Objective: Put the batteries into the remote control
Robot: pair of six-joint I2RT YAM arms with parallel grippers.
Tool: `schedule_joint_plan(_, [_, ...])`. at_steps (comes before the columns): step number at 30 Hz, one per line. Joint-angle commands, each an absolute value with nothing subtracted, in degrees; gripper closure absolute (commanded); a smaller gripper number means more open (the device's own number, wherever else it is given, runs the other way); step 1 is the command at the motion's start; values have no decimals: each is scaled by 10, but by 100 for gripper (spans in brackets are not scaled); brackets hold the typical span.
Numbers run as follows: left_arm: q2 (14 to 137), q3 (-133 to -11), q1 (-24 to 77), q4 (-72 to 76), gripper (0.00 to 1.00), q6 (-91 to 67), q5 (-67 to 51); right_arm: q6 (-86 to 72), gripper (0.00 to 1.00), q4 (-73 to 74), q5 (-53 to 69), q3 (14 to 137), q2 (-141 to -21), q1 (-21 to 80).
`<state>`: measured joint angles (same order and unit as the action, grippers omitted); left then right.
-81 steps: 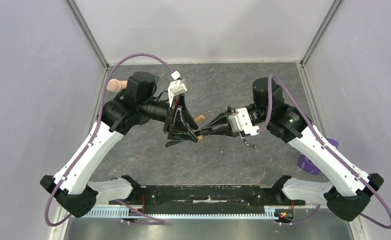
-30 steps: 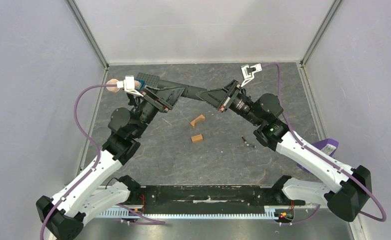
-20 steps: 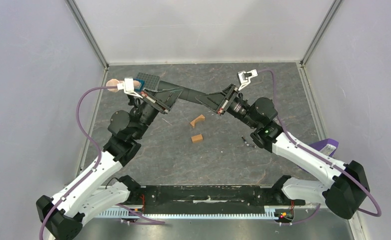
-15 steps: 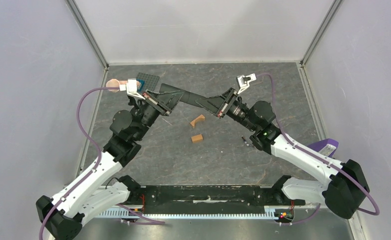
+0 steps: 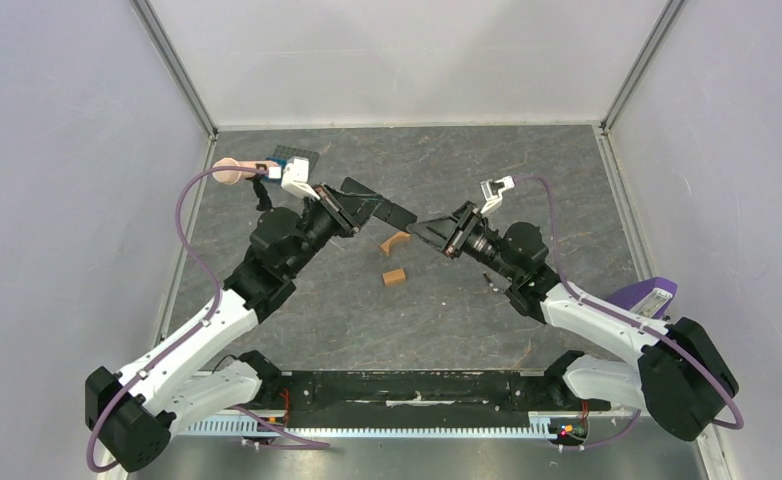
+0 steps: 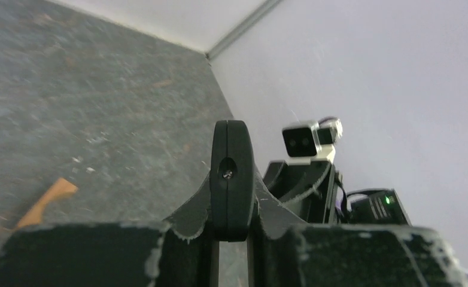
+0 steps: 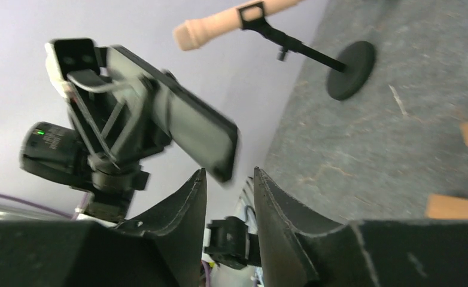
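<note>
Top: left gripper (image 5: 345,205) jaws clamp remote control (image 5: 392,212) above tabletop (image 5: 467,330); right gripper (image 5: 420,229) near its free end. L wrist: remote end-on, pinched between jaws. R wrist: jaws slightly apart, empty; remote tilted just ahead.

Remote control (image 7: 178,128) blurred, held end hidden inside left pincer (image 6: 232,222)

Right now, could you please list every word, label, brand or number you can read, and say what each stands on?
None: no text is legible in any view.
Remote control: plain black face, blurred, no markings seen.
Purple object at the right of the top view: a pale patch, perhaps a label, too small to read.
</note>
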<state>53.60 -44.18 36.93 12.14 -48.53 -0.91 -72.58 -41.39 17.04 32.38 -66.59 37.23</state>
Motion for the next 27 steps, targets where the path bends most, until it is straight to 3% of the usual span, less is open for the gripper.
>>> schedule_joint_plan(1, [546,-463,354,165,98,-403,67,-691,61,-401,198,289,-675,356])
schedule_joint_plan(6, [577,-451,354,187,98,-408,60,-681,55,-413,208,278,-679,335])
schedule_joint_plan(11, [602,-462,354,195,98,-413,42,-655,26,-440,218,290,-671,329])
schedule_joint_plan(14, [607,-469,355,191,98,-419,34,-641,16,-445,216,304,-670,329])
schedule_joint_plan(27, [627,-465,354,208,98,-425,-60,-659,7,-476,204,366,-765,330])
